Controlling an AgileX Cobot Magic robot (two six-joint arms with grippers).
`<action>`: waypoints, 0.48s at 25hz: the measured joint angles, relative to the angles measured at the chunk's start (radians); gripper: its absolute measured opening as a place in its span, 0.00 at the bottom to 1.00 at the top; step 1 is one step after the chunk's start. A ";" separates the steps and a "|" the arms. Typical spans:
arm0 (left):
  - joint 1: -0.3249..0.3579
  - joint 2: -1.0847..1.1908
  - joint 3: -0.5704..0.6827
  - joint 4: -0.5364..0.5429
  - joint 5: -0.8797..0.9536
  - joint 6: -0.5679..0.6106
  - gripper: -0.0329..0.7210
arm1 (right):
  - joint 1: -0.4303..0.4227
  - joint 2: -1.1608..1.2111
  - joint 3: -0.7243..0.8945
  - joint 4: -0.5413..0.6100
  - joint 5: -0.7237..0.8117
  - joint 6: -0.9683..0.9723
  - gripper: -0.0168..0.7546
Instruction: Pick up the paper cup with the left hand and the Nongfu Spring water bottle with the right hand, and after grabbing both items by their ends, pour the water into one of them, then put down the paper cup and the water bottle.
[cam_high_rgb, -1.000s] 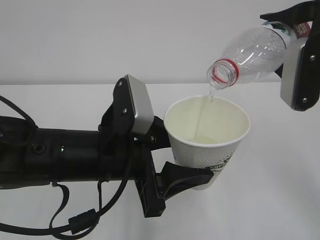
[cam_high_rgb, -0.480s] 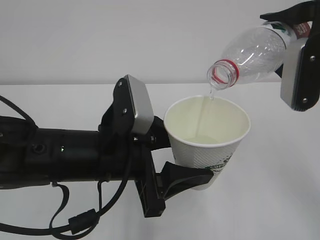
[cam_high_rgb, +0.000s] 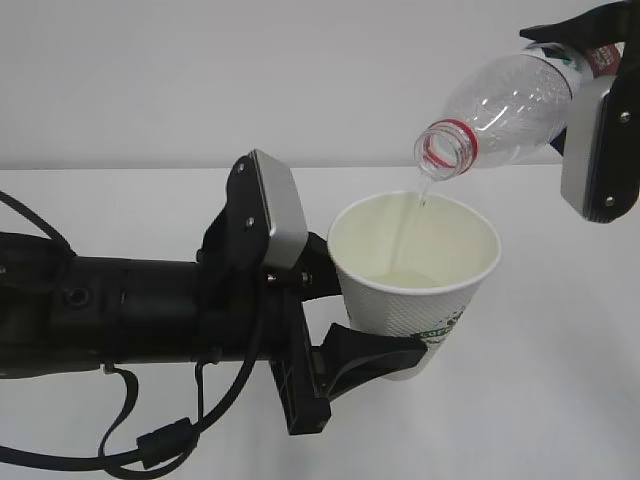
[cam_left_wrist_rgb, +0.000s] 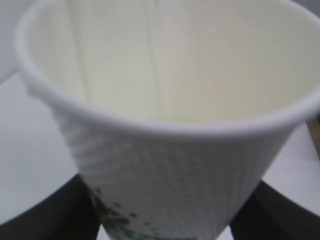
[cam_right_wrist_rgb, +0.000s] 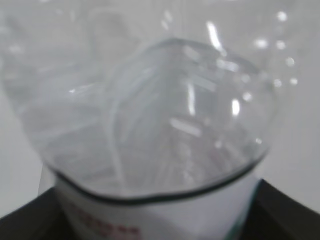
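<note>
L pincer (cam_high_rgb: 375, 325) pinches the paper cup (cam_high_rgb: 415, 280) low on its wall, held upright above the white counter (cam_high_rgb: 560, 400). R pincer (cam_high_rgb: 590, 110) grips the Nongfu Spring water bottle (cam_high_rgb: 500, 105) at its base end, tipped neck-down w/ its mouth just over the cup; a thin stream of water (cam_high_rgb: 405, 235) runs into the cup.

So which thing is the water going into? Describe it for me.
Follow the big black arm from the left to its tool. It holds a white paper cup, cream inside. Unlike the clear bottle tilted above, it is opaque with a small green logo.
</note>
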 joint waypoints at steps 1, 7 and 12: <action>0.000 0.000 0.000 0.000 0.000 0.000 0.72 | 0.000 0.000 0.000 0.000 0.000 0.000 0.70; 0.000 0.000 0.000 0.000 0.000 0.000 0.72 | 0.000 0.000 0.000 0.000 0.000 -0.002 0.70; 0.000 0.000 0.000 0.000 0.000 0.000 0.72 | 0.000 0.000 0.000 0.000 0.000 -0.002 0.70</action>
